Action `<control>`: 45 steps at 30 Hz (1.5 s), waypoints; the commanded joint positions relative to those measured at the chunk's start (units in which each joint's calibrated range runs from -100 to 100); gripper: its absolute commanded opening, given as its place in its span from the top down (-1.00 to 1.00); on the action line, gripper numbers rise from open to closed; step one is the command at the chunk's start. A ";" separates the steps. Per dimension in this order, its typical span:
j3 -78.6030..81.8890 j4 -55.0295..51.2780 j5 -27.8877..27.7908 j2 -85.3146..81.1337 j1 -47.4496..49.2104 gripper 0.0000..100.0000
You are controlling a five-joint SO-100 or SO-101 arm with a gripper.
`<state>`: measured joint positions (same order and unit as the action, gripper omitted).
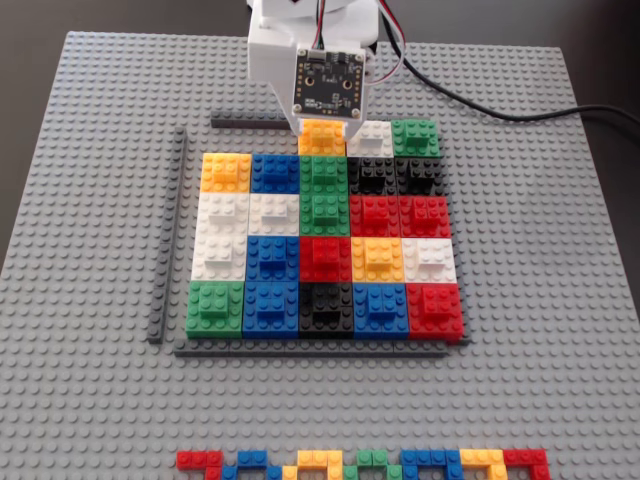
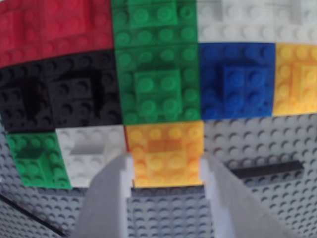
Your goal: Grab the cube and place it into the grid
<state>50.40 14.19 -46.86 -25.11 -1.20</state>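
Observation:
The orange-yellow cube (image 1: 322, 140) sits in the grid's far row, middle column, next to a white block. In the wrist view the cube (image 2: 166, 153) lies between my two white fingers (image 2: 111, 193), which press on its left and right sides. My gripper (image 1: 322, 128) stands straight over it, shut on the cube (image 2: 166, 163). The grid (image 1: 275, 258) is a square mosaic of coloured blocks. The two cells to the left of the cube in the fixed view are bare baseplate. Part of the grid (image 2: 158, 84) shows in the wrist view.
Dark grey strips lie at the grid's left (image 1: 168, 235), near edge (image 1: 310, 350) and far left (image 1: 248, 121). A zigzag row of small coloured bricks (image 1: 360, 465) lies at the front. The grey baseplate (image 1: 550, 300) surrounds all. A black cable (image 1: 520, 112) runs off to the right.

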 commanded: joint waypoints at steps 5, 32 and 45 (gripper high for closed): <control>-6.76 -2.37 0.20 -2.50 -0.38 0.66; -12.47 -6.76 1.37 -45.40 2.49 0.95; 20.06 12.53 0.34 -66.38 3.08 1.00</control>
<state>61.87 18.83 -44.71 -86.94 1.86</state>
